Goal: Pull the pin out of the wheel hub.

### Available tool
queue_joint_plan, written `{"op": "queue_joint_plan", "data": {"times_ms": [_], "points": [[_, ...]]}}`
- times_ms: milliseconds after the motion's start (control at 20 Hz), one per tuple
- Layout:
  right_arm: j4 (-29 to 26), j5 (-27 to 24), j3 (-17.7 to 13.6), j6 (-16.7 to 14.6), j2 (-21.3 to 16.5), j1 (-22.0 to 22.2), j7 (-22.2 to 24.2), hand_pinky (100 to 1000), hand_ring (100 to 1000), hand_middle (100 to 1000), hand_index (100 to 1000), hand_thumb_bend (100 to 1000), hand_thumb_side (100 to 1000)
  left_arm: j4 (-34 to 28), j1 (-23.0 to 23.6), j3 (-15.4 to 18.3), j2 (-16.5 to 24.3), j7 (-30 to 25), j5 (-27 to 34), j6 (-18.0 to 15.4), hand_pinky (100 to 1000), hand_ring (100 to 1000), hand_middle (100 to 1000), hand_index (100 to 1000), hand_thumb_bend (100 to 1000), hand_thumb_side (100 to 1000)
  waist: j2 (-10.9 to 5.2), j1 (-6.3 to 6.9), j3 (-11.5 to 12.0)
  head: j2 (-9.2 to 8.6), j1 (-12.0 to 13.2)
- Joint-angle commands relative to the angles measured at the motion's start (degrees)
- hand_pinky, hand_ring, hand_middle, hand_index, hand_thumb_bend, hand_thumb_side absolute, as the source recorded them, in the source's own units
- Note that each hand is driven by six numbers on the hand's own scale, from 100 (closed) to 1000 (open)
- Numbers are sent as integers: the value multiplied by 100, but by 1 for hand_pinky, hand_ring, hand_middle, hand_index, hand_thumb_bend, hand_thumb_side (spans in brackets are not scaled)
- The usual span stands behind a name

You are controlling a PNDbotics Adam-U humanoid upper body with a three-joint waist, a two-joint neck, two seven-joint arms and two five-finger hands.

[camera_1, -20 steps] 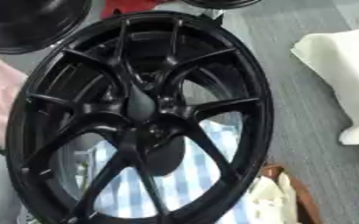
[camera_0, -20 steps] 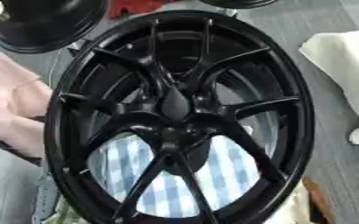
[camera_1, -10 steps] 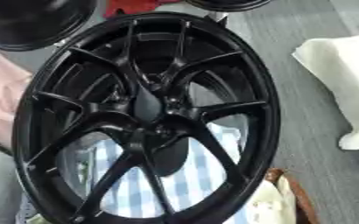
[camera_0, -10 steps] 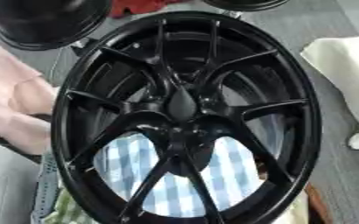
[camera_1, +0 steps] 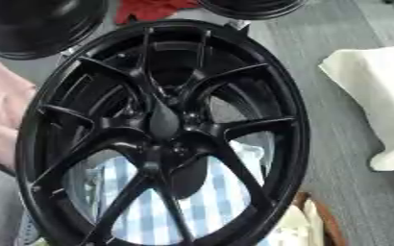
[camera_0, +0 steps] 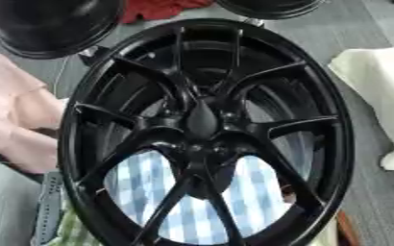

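1. Two black rims sit at the far edge: one at the upper left (camera_0: 53, 24), another partly cut off at the top (camera_0: 267, 6), with a red cloth (camera_0: 163, 8) between them. They look parked out of the way, well clear of the work.
2. At the far left lies a pink fabric (camera_0: 11, 120), bunched beside the big wheel's edge; whether it pads anything I cannot tell.
3. Filling the middle is the black wheel hub (camera_0: 202, 126), face up toward the head camera and tilted, so its centre and spokes are open to reach from above. A dark teardrop shape (camera_0: 202, 120) stands at the centre; it may be the pin, though it is black on black and I cannot be sure.
4. Under the lower spokes shows a blue-and-white checked cloth (camera_0: 154, 185), probably a cushion for the wheel.
5. At the right lies a cream-coloured cover (camera_0: 381, 96) on grey floor (camera_0: 318, 33), apart from the rim.
6. Neither hand shows in either view, so nothing is grasped or touched and their state cannot be read; the pull has not begun.
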Motion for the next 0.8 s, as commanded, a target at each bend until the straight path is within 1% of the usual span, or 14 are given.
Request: {"op": "queue_joint_plan", "data": {"times_ms": [50, 100, 150, 250, 300, 350, 400, 450, 500, 650, 800], "points": [[-71, -48, -64, -15, -48, -9, 2, 799, 711, 652, 665, 100, 333, 21, -5, 105, 184, 246, -371, 30, 911, 814, 830, 943, 462, 536, -125, 3, 9, -84, 19], [-71, -50, -64, -15, -49, -8, 1, 799, 711, 652, 665, 100, 333, 23, -5, 104, 174, 287, -424, 37, 908, 810, 826, 936, 433, 569, -126, 3, 12, -84, 21], [-71, -51, -64, -17, -51, -8, 0, 799, 711, 652, 665, 100, 333, 16, -6, 102, 164, 304, -433, 37, 907, 808, 824, 933, 416, 580, -127, 3, 15, -83, 25], [-71, -49, -62, -17, -57, -6, -2, 799, 711, 652, 665, 100, 332, -14, -13, 106, 149, 308, -358, 36, 896, 794, 808, 913, 308, 584, -130, 4, 20, -80, 26], [-71, -48, -59, -17, -62, -3, -2, 799, 711, 652, 665, 100, 332, -37, -25, 121, 139, 330, -273, 41, 887, 776, 788, 885, 210, 598, -133, 4, 23, -75, 23], [-71, -45, -56, -18, -66, 0, -2, 799, 711, 652, 665, 100, 332, -70, -44, 153, 124, 401, -139, 55, 869, 747, 754, 844, 100, 583, -136, 4, 27, -71, 17], [-71, -42, -54, -19, -68, 5, -2, 799, 711, 652, 665, 100, 332, -119, -61, 192, 112, 544, 20, 96, 857, 718, 723, 811, 100, 569, -138, 4, 32, -69, 8], [-71, -38, -53, -18, -69, 9, -3, 799, 712, 652, 665, 100, 331, -212, -80, 235, 95, 751, 204, 153, 852, 698, 707, 800, 100, 571, -138, 2, 37, -70, 2], [-71, -34, -51, -19, -71, 12, -6, 799, 712, 653, 666, 100, 330, -342, -94, 263, 72, 956, 402, 201, 849, 673, 690, 792, 100, 615, -139, -1, 39, -73, 1], [-71, -18, -50, -42, -88, 23, -15, 798, 712, 653, 666, 100, 326, -1101, -123, 402, -88, 1756, 1499, 220, 850, 647, 681, 780, 100, 630, -141, -12, 61, -74, 0], [-71, -4, -47, -62, -109, 24, -23, 798, 712, 654, 666, 100, 324, -2046, 4, 461, -306, 2577, 2533, 225, 850, 644, 678, 774, 100, 644, -140, -15, 82, -65, 18]]}}
